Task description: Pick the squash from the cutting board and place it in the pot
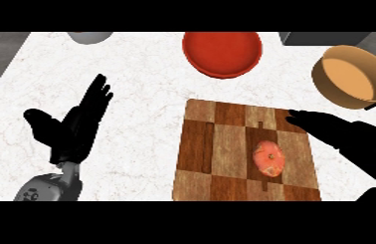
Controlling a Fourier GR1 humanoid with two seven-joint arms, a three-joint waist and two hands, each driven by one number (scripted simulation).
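The right robot hand [323,126] enters from the right edge of the head view and lies over the far right corner of the cutting board [213,153], its fingers straight and pointing left, spread narrowly, holding nothing. The squash [269,158], orange-pink and rounded, lies on the checkered wooden board just below and slightly left of those fingertips, near them but apart from them; no contact is visible. The board sits flat on the pale marbled worktop [147,88], directly beneath and to the left of the right robot hand. Beyond that hand, toward the far right edge, stands a tan round vessel [346,77] with an open mouth and a lighter interior; it is partly cut off by the frame. A red round plate [222,53] sits farther out and to the left of the right robot hand, past the far edge of the board and separate from it. A grey object [327,38] shows at the far right corner, and a grey rounded item [90,37] at the far left; neither can be identified. The left robot hand [73,126] rests well to the left of the board, open, fingers straight and raised, holding nothing, its grey forearm [47,188] below it.
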